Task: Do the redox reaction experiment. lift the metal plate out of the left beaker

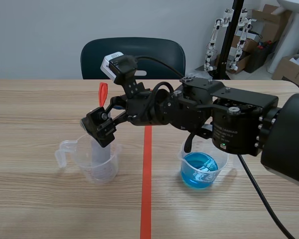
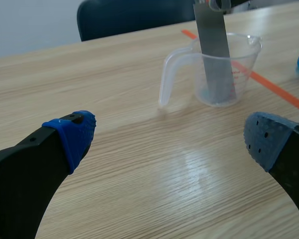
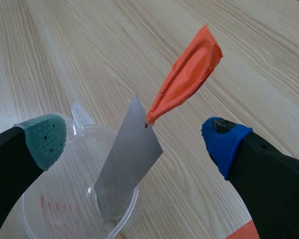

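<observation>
Scene camera frontal, mid-range; both wrist cameras angled down (right closest); all share left beaker.

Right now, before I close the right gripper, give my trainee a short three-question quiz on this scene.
1. True or false: the right gripper is already shut on the metal plate.
2. Which one holds the blue liquid? A) the left beaker B) the right beaker
3. Fill in: the handle on top of the metal plate is ____ in colour.
Key: 1 false, it stands open around the plate; 2 B; 3 orange.
</observation>
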